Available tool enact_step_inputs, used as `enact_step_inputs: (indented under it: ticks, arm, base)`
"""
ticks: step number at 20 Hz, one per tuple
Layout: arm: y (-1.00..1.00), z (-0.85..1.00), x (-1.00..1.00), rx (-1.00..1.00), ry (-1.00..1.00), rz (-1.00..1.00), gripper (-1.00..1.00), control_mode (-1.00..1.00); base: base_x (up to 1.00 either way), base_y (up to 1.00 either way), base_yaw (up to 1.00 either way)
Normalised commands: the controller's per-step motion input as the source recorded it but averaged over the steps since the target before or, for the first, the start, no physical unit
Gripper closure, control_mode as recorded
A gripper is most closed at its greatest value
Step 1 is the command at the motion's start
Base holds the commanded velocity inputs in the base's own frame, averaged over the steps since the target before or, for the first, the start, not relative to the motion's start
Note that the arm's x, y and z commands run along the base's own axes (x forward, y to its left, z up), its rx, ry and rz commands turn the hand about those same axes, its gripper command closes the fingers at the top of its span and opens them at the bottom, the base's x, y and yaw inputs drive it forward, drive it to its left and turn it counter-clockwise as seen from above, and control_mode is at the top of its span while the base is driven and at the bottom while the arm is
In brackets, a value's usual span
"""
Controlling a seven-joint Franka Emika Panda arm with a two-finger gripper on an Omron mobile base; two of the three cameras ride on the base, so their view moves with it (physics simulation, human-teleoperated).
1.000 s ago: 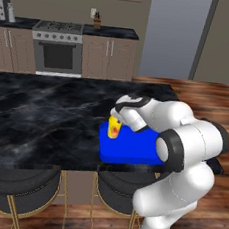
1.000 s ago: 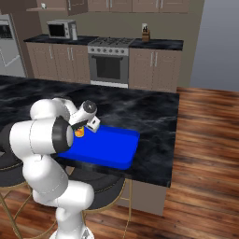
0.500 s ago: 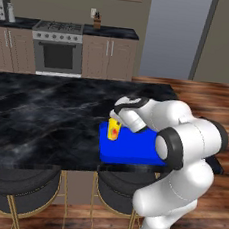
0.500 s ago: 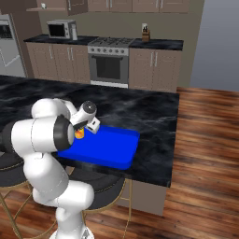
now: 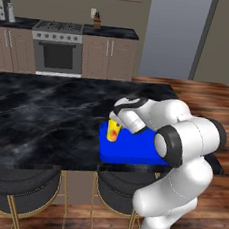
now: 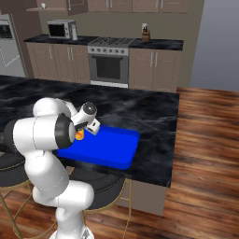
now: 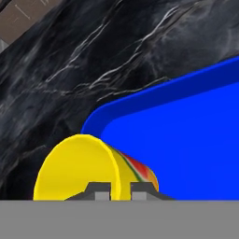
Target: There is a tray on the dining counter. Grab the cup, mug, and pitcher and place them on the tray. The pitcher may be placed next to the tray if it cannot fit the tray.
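My tool is clamped on the rim of the cup, its fingertips cut off at the hand view's bottom edge. The cup hangs over the tray's far-left corner, its base hidden. Beyond the tray runs the black marble table.

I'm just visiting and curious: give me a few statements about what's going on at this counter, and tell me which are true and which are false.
1. The tool is shut on the yellow cup. True.
2. The cup is over the tray, near a corner. True.
3. The tray is red. False: it is bright blue.
4. The tray lies on the wooden floor. False: it lies on the black marble counter.
5. A stove stands against the far wall. True.
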Motion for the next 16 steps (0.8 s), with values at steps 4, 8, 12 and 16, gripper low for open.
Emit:
enact_step_inputs:
  ticks: [4,8,12,16]
  arm:
    - [0.0,-0.1,0.0,0.0,0.0,0.0,1.0,-1.0]
    - [0.0,-0.1,0.0,0.0,0.01,0.0,-1.0,-1.0]
    - [0.0,-0.02,0.0,0.0,0.01,0.0,-1.0,-1.0]
    - [0.0,0.0,0.0,0.0,0.0,0.0,-1.0,-1.0]
  base:
    - [0.0,0.0,0.0]
    - [0.0,0.0,0.0]
    - [0.0,0.0,0.0]
    - [0.0,0.0,0.0]
